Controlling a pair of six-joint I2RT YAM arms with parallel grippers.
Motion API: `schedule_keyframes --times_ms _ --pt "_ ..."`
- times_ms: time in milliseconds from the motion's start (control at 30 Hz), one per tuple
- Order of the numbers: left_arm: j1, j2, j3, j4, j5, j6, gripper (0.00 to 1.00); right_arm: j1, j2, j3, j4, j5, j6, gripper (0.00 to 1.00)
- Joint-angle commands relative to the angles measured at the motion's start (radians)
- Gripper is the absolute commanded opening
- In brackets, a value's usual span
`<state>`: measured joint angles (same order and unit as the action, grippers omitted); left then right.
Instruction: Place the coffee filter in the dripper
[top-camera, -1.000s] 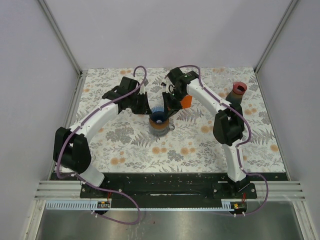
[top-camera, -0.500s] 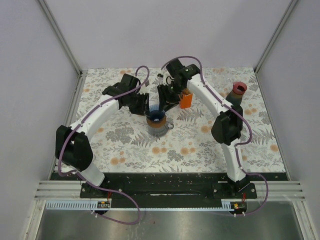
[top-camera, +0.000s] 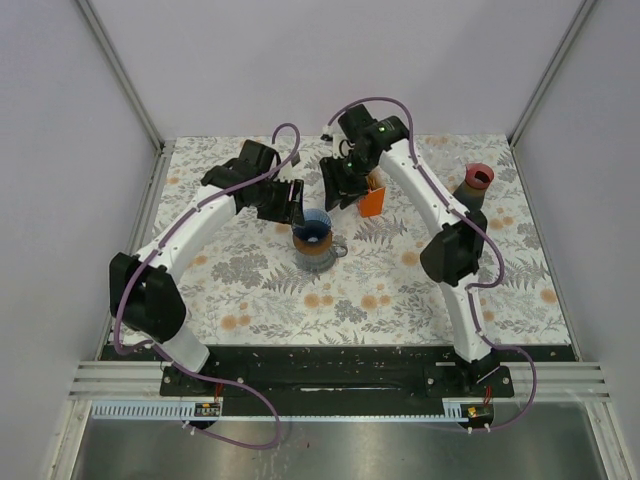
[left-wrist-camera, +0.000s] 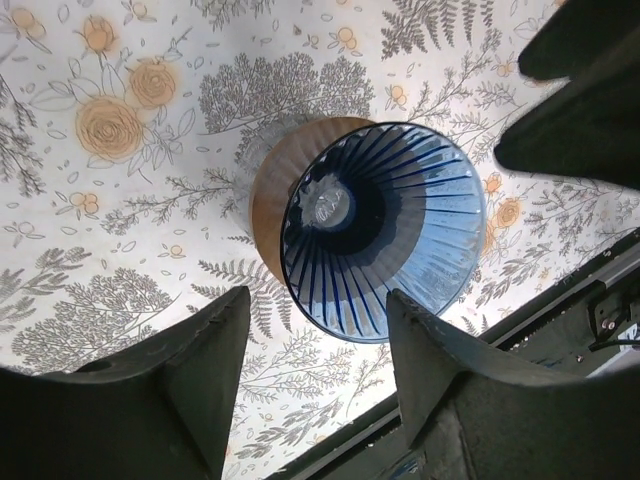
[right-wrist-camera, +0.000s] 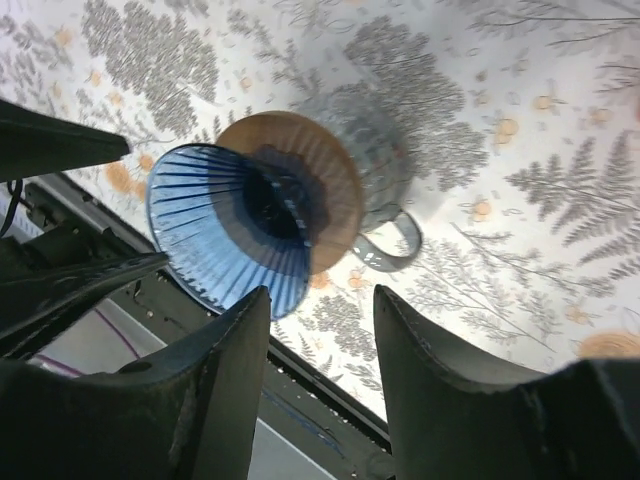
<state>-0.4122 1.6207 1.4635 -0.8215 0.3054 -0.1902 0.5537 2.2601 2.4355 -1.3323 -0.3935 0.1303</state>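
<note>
A blue pleated coffee filter (top-camera: 315, 229) stands as an open cone in the dripper (top-camera: 322, 256), which has a wooden collar over clear glass with a handle, at mid-table. My left gripper (top-camera: 292, 203) hovers just left of it, open and empty. My right gripper (top-camera: 336, 190) hangs behind and to the right of it, open and empty too. In the left wrist view the filter (left-wrist-camera: 390, 220) and the wooden collar (left-wrist-camera: 266, 200) lie beyond my left gripper (left-wrist-camera: 318, 300). The right wrist view has the filter (right-wrist-camera: 215, 230), the collar (right-wrist-camera: 338, 185) and the glass handle (right-wrist-camera: 388, 252) beyond my right gripper (right-wrist-camera: 321, 292).
An orange block (top-camera: 372, 203) stands just right of the right gripper. A dark red cup on a brown cylinder (top-camera: 478, 182) sits at the back right. The flowered tablecloth (top-camera: 400, 290) ends at the black base rail (top-camera: 320, 368) in front. Walls close in on both sides.
Both grippers have opened and drawn back and up from the filter's rim. The filter stays in the dripper, its rim now spread round.
</note>
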Motion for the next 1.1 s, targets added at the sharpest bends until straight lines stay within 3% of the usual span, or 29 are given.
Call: schedule_keyframes --times_ms 0,100,167,300,567,700,867,1067 --pt "0.006 -0.041 0.089 0.018 -0.026 0.034 0.62 -0.081 -0.1 0.043 0.016 0.103 -0.008 0.55" --pt "0.01 -0.047 0.115 0.019 -0.052 0.049 0.65 -0.121 -0.134 0.004 0.096 0.241 -0.008 0.6" --pt "0.016 -0.051 0.123 0.018 -0.064 0.054 0.66 -0.135 -0.119 -0.016 0.128 0.445 -0.02 0.65" --pt "0.027 -0.064 0.115 0.018 -0.069 0.058 0.68 -0.184 -0.033 0.057 0.13 0.508 -0.05 0.68" --pt "0.035 -0.073 0.087 0.018 -0.08 0.061 0.68 -0.207 0.087 0.114 0.182 0.482 -0.126 0.64" --pt "0.041 -0.074 0.084 0.018 -0.083 0.06 0.68 -0.21 0.125 0.111 0.182 0.538 -0.164 0.54" --pt "0.043 -0.073 0.08 0.024 -0.078 0.054 0.68 -0.21 0.157 0.103 0.193 0.489 -0.199 0.41" --pt "0.044 -0.078 0.078 0.025 -0.068 0.058 0.68 -0.21 0.147 0.082 0.196 0.417 -0.254 0.03"
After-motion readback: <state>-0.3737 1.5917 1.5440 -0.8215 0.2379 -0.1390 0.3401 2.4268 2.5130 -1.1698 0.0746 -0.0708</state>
